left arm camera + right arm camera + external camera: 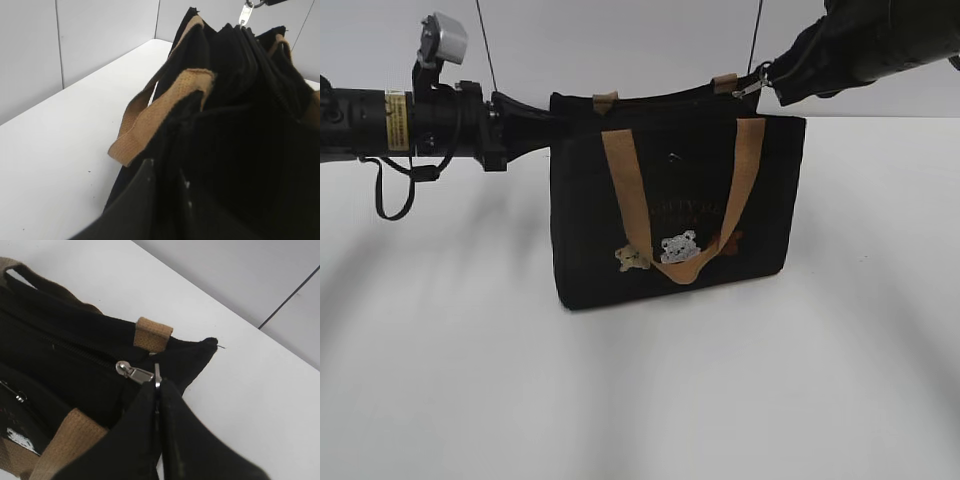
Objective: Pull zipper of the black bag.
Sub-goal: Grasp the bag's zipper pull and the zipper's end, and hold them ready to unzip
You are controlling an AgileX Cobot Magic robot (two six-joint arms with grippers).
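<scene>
The right end effector [156, 412] pinched the zipper [145, 375] at one end of the bag [670, 180], while the left end effector [535, 125] clamped the opposite end to brace it.

Left hand [548, 125] hidden behind black bag [670, 215].

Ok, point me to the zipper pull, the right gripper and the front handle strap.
zipper [134, 373]: right wrist view, on the silver slider body.
right gripper [157, 390]: right wrist view, where the fingertips pinch the ring.
front handle strap [623, 190]: exterior view, its left leg.
</scene>
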